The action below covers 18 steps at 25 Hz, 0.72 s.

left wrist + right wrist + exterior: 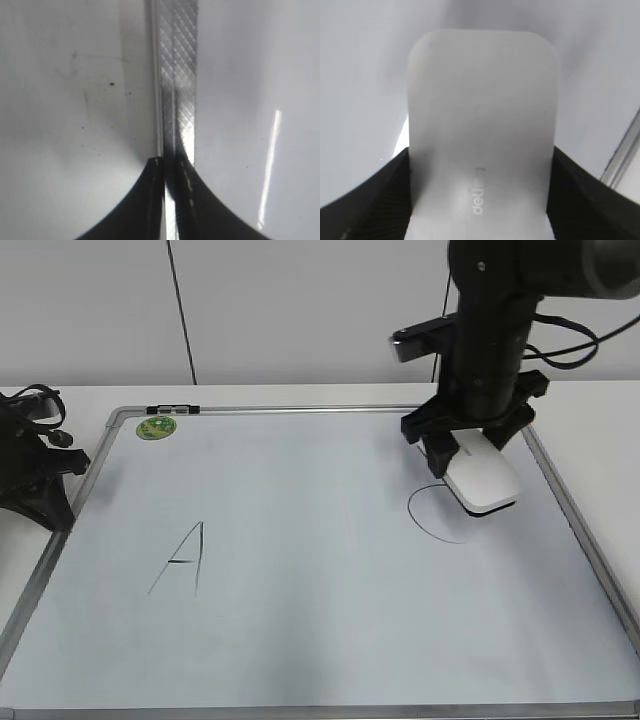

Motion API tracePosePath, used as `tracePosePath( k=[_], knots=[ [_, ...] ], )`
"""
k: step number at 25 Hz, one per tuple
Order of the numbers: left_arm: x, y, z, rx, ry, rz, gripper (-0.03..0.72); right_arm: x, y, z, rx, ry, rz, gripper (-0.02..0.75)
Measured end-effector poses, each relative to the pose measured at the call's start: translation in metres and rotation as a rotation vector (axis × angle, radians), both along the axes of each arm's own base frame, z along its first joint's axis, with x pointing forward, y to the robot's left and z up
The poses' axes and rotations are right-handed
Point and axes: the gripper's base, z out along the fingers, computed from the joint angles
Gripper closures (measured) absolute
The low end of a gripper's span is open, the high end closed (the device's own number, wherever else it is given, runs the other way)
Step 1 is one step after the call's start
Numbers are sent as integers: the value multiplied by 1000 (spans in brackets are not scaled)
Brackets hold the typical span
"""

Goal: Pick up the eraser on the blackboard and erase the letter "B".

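The white eraser (483, 480) is held in my right gripper (470, 445), which is shut on its sides; it fills the right wrist view (482, 125), with the black fingers on either side (480, 170). It sits at or just above the blackboard (320, 540), over the upper right of the curved "C" (428, 518). No letter "B" shows; the board between the "A" (183, 560) and the "C" is bare. My left gripper (60, 465) is shut and empty at the board's left edge, over the silver frame (177, 75), fingertips together (172, 162).
A round green magnet (156, 426) sits at the board's top left corner, with a small black clip (172, 409) on the top frame. The board lies on a white table (590, 430) before a pale wall.
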Motion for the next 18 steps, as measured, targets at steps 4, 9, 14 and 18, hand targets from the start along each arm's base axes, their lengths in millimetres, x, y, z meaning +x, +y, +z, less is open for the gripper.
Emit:
tracePosePath(
  k=[4, 9, 14, 18],
  knots=[
    [0, 0, 0, 0, -2, 0, 657, 9, -41, -12, 17, 12, -100, 200],
    [0, 0, 0, 0, -2, 0, 657, 16, -85, -23, 53, 15, -220, 200],
    [0, 0, 0, 0, -2, 0, 657, 20, -114, -25, 79, 5, -302, 200],
    [0, 0, 0, 0, -2, 0, 657, 20, -128, -26, 86, 2, -336, 201]
  ],
)
